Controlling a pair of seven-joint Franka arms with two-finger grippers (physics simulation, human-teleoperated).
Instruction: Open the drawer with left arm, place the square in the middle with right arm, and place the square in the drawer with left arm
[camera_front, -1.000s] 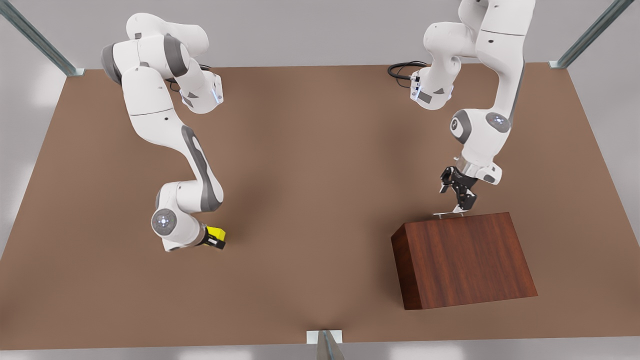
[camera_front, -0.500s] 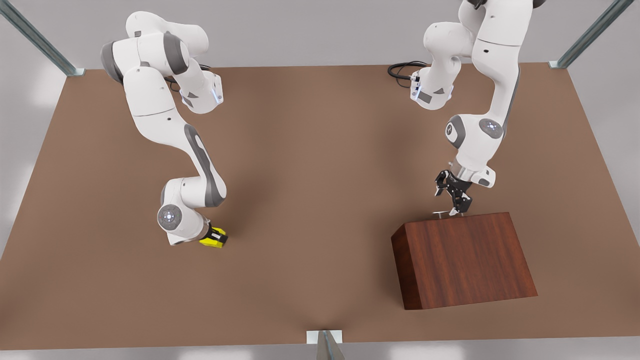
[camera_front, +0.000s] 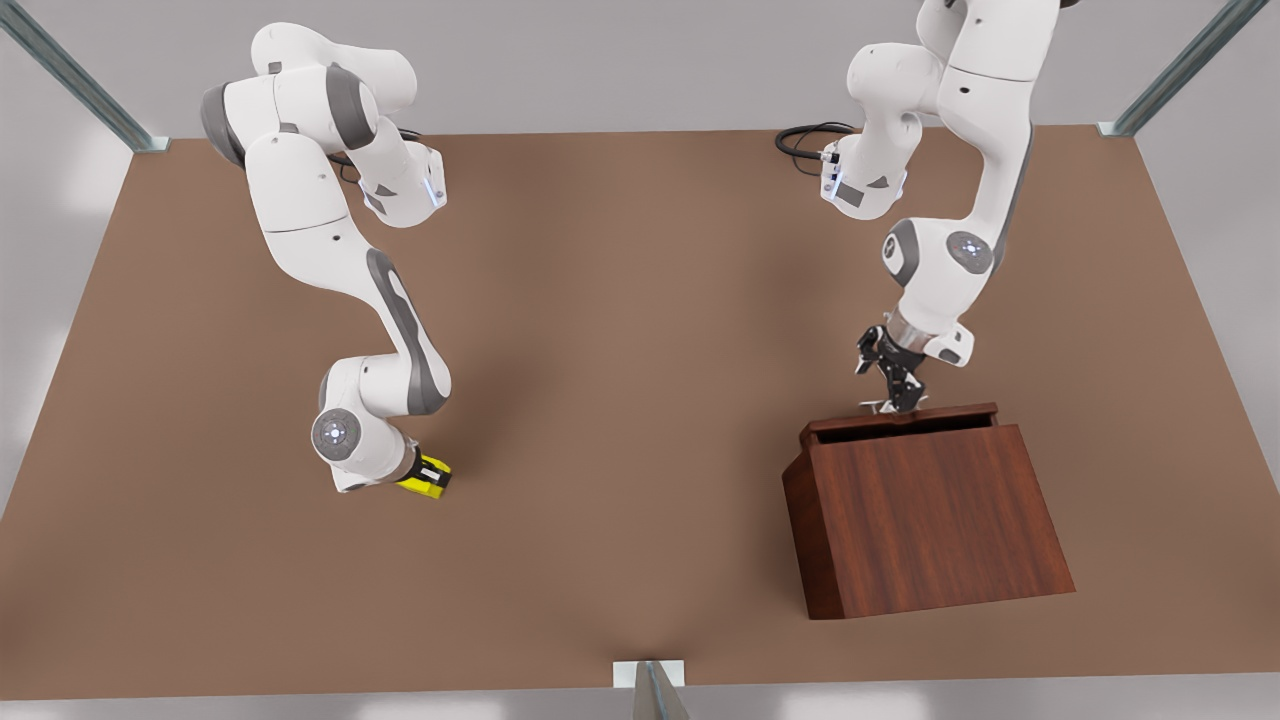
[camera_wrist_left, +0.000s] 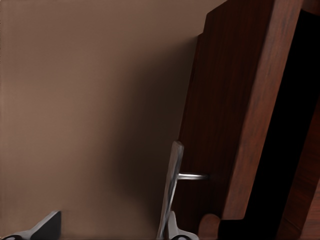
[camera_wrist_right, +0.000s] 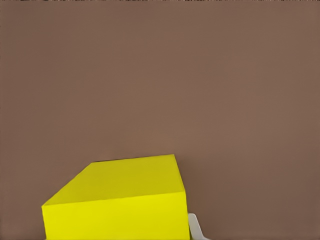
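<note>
From the front view, the brown surface carries a large slanted-top wooden box on the front view's right. The drawer stands pulled a short way out from the box's far edge, with a dark gap showing behind its front board. The left arm reaches down from the far right corner, and the left tool sits at the thin silver handle on the drawer's front; its black fingers stand wide open, one hooked behind the bar and the other well away from it (the fingers are small here and partly hidden by the wrist). On the front view's left, well apart from the box, the right arm bends low over the surface, and the right tool holds the yellow cube between its fingers, right at the surface; whether the cube rests on it or hangs just above cannot be told.

In the left wrist view, the drawer fills one side, its front board set off from the box by a black gap. The handle runs along that board on a short silver post, and the tip of one finger touches the bar's near end. A second finger sits apart from it over bare surface.

In the right wrist view, the cube lies close under the camera, and a pale finger presses against its side. The plain surface stretches beyond it.
</note>
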